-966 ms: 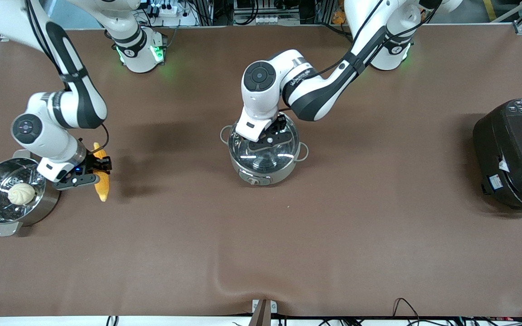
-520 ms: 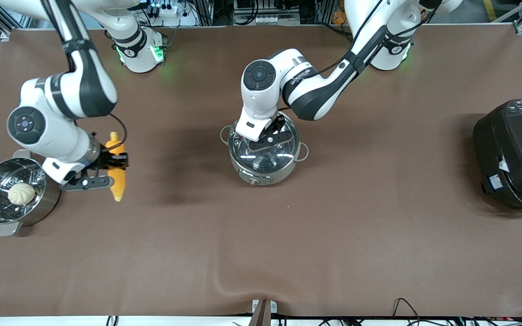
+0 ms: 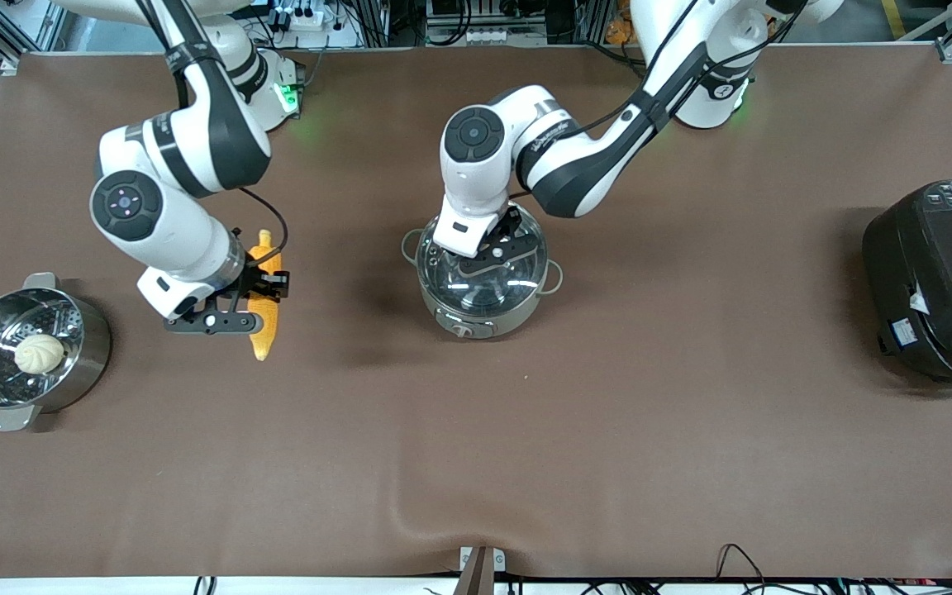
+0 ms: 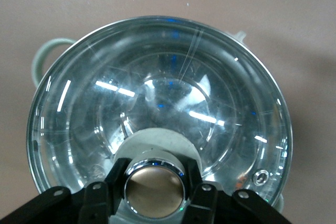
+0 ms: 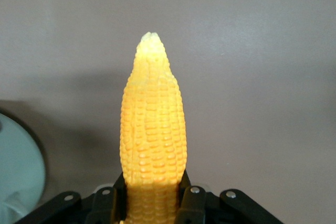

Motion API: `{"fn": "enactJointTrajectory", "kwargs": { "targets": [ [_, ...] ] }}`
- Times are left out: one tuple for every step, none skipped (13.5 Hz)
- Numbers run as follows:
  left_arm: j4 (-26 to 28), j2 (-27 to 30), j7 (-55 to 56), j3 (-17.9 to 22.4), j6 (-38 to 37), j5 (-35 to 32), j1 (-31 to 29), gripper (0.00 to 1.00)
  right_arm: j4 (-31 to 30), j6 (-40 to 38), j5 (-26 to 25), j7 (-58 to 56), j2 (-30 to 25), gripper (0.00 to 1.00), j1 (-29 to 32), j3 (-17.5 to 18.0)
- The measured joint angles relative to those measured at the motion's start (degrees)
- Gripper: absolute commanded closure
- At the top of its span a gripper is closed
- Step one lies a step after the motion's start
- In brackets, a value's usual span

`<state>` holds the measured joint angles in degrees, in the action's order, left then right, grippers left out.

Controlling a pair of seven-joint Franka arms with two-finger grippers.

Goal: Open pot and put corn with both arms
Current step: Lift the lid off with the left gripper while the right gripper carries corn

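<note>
The steel pot [image 3: 484, 310] stands mid-table with its glass lid [image 3: 517, 268] on. My left gripper [image 3: 499, 245] is shut on the lid's round knob [image 4: 155, 190], which shows between the fingers [image 4: 95, 203] in the left wrist view above the lid's glass [image 4: 157, 98]. My right gripper [image 3: 261, 285] is shut on the yellow corn [image 3: 265, 330] and holds it in the air over the bare table between the steamer and the pot. The right wrist view shows the corn [image 5: 152, 129] clamped at its thick end, tip pointing away.
A steel steamer pot [image 3: 88, 347] with a white bun [image 3: 38, 353] in it stands at the right arm's end. A large black cooker [image 3: 939, 281] stands at the left arm's end. A ripple in the brown cloth [image 3: 443, 504] lies near the front edge.
My right gripper has lifted the corn and carried it from beside the steamer toward the pot. My left gripper has stayed on the lid knob.
</note>
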<state>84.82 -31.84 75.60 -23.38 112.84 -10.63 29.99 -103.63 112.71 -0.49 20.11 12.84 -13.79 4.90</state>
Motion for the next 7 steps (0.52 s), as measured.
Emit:
{"fn": "enactJointTrajectory", "kwargs": {
  "targets": [
    [-0.4,1.8,0.0,0.0,-1.4,-0.1,-0.9,1.00,0.7,0.0,0.1,1.4,0.0,1.00,-0.7,0.0],
    [-0.7,4.2,-0.3,0.0,-2.9,-0.3,-2.2,1.00,1.2,0.0,0.1,2.6,0.0,1.00,-1.5,0.0],
    [-0.9,6.9,-1.9,0.0,-4.4,-0.4,-4.1,1.00,1.5,0.0,0.2,4.0,0.1,1.00,-2.3,0.0],
    [-0.9,9.7,-5.0,0.0,-6.0,-0.4,-6.5,1.00,1.9,0.0,0.3,5.4,0.5,1.00,-3.1,0.0],
    [-0.9,12.1,-9.2,-0.1,-7.7,-0.2,-9.4,1.00,2.4,0.0,0.5,7.3,1.0,1.00,-4.3,0.0],
    [-0.9,13.8,-13.9,-0.1,-9.2,0.4,-12.4,1.00,3.1,0.2,0.8,10.1,1.8,1.00,-5.9,0.0],
    [-0.7,15.0,-18.9,0.0,-10.4,1.4,-15.7,1.00,4.2,0.4,0.9,13.7,2.8,1.00,-8.1,0.0]
  ]
}}
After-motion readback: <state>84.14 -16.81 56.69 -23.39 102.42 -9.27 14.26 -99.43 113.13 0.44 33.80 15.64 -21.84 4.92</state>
